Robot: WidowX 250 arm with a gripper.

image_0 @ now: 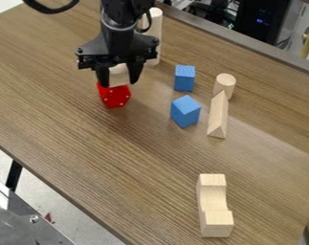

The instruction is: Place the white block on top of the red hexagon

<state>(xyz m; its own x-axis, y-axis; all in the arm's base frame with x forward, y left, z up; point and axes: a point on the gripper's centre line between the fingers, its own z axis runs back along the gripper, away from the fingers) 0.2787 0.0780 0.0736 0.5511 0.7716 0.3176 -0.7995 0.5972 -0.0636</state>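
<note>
The black gripper [121, 78] hangs at the upper left of the camera view, its fingers on either side of a pale whitish block [119, 75] and shut on it. Directly below sits the red hexagon [115, 96], with small light dots on its face, on the wooden table. The block's lower edge meets the top of the hexagon in the view; whether it bears on it cannot be told. The gripper covers the block's upper part.
Right of the gripper are two blue cubes [184, 78], a small wooden cylinder [225, 85] and a wooden triangular prism [218, 116]. A tall pale cylinder [154, 36] stands close behind the gripper. A notched wooden block [213, 205] lies near the front of the table [86, 158].
</note>
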